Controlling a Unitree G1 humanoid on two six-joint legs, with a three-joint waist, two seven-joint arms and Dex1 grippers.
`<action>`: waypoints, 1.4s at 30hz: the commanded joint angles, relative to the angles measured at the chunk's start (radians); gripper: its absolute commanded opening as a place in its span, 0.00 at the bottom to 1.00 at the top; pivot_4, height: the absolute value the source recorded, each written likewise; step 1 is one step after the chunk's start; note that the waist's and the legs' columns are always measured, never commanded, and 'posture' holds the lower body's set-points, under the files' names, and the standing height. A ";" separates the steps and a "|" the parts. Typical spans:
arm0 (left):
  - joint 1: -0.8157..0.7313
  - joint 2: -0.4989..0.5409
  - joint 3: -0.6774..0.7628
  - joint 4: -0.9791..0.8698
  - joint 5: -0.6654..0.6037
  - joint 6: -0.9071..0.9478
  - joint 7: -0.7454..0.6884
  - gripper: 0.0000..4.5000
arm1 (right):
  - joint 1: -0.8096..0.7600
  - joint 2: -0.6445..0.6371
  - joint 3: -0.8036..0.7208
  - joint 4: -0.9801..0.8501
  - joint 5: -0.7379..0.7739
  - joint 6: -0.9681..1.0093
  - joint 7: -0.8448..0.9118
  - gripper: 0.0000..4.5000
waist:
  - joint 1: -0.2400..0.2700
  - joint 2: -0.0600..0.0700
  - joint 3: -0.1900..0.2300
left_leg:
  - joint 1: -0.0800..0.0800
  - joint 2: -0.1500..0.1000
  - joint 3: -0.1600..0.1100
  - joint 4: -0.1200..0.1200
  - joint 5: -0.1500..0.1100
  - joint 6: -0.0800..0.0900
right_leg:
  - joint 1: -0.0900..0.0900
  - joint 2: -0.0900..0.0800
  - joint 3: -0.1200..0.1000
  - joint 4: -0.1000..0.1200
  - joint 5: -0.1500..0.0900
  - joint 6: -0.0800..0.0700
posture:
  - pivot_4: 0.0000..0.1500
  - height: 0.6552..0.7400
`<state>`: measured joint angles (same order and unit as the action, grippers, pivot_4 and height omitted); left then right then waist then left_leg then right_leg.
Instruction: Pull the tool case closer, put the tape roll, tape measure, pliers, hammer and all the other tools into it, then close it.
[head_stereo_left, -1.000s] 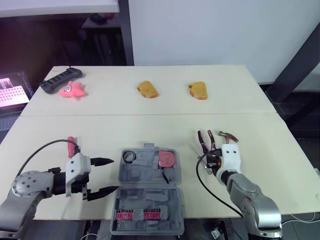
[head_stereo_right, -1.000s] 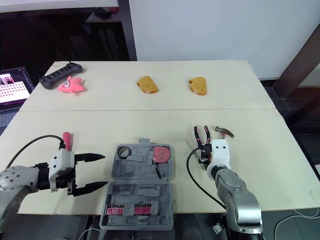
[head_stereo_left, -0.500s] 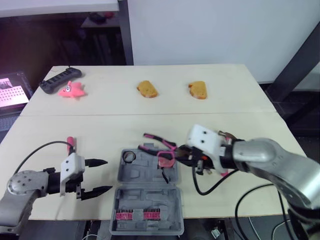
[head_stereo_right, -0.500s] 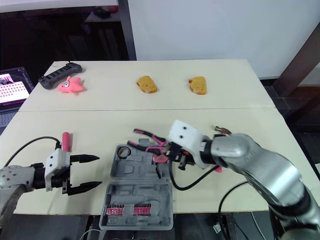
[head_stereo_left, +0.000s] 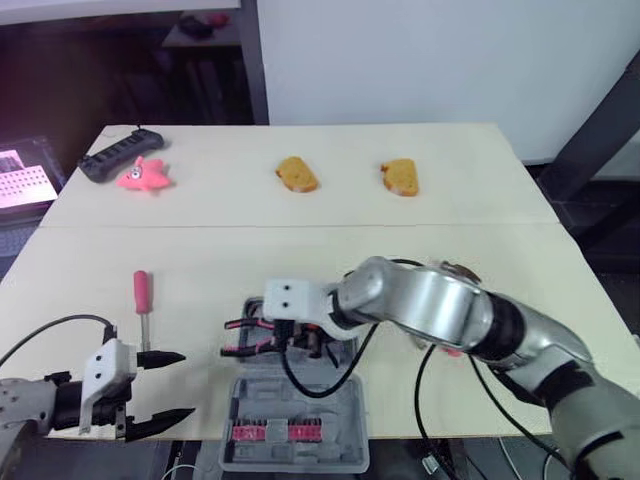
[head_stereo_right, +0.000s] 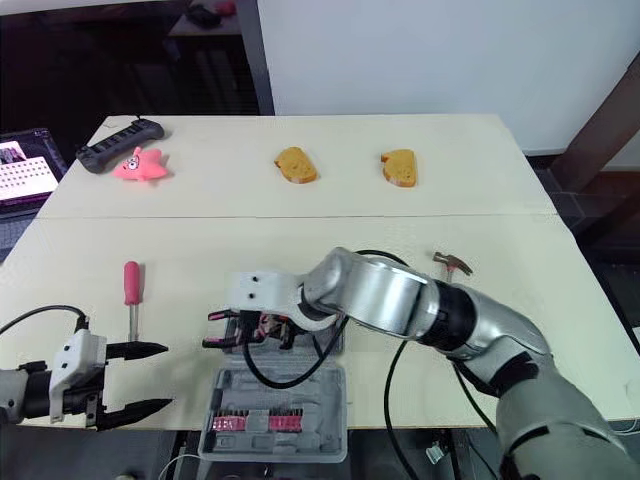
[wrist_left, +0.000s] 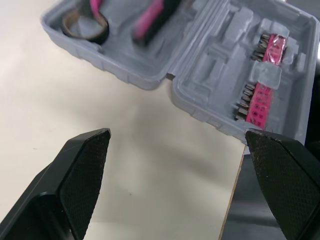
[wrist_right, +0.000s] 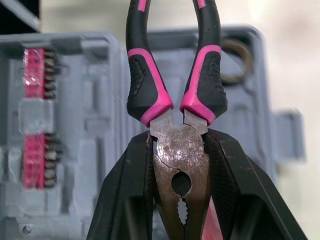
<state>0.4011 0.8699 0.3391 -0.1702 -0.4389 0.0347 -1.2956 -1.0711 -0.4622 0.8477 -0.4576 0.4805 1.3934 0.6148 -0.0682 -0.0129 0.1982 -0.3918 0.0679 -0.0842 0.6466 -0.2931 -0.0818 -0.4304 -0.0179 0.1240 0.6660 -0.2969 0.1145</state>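
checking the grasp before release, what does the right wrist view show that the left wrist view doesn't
Right wrist view: the right tool shut on the steel head of the black-and-pink-handled pliers. Left wrist view: the left tool, fingers wide apart, over bare beige wooden table. Both: the open grey plastic tool case, its pink bit strips, the dark ring-shaped tape roll, and the pliers' pink handles.
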 joint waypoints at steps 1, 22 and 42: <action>0.020 0.006 0.037 -0.039 -0.018 0.001 0.001 1.00 | -0.045 0.007 0.039 0.005 -0.005 0.038 0.023 0.22 | -0.002 0.000 0.000 | 0.000 0.000 0.000 0.000 0.000 0.000 | 0.000 0.000 0.000 0.000 0.000 0.000 | 1.00 1.00; -0.019 0.002 0.021 -0.084 -0.025 0.059 0.038 1.00 | -0.019 0.021 0.093 0.112 -0.044 0.074 0.005 0.22 | -0.007 0.000 0.000 | 0.000 0.000 -0.001 0.001 0.000 0.000 | 0.000 0.001 0.000 0.001 0.001 0.000 | 1.00 1.00; 0.000 -0.007 0.037 -0.121 -0.029 0.092 0.066 1.00 | 0.072 0.103 0.108 0.265 -0.141 -0.088 0.012 0.22 | -0.037 -0.001 -0.001 | 0.001 0.000 -0.002 0.000 0.000 0.000 | 0.000 0.001 0.000 0.003 0.001 0.000 | 1.00 1.00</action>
<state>0.3932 0.8623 0.3485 -0.2649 -0.4505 0.1269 -1.2341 -1.0081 -0.3708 0.9640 -0.1976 0.3664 1.3297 0.6340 -0.1050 -0.0135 0.1977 -0.3904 0.0681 -0.0862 0.6469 -0.2929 -0.0820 -0.4307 -0.0166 0.1236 0.6691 -0.2961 0.1141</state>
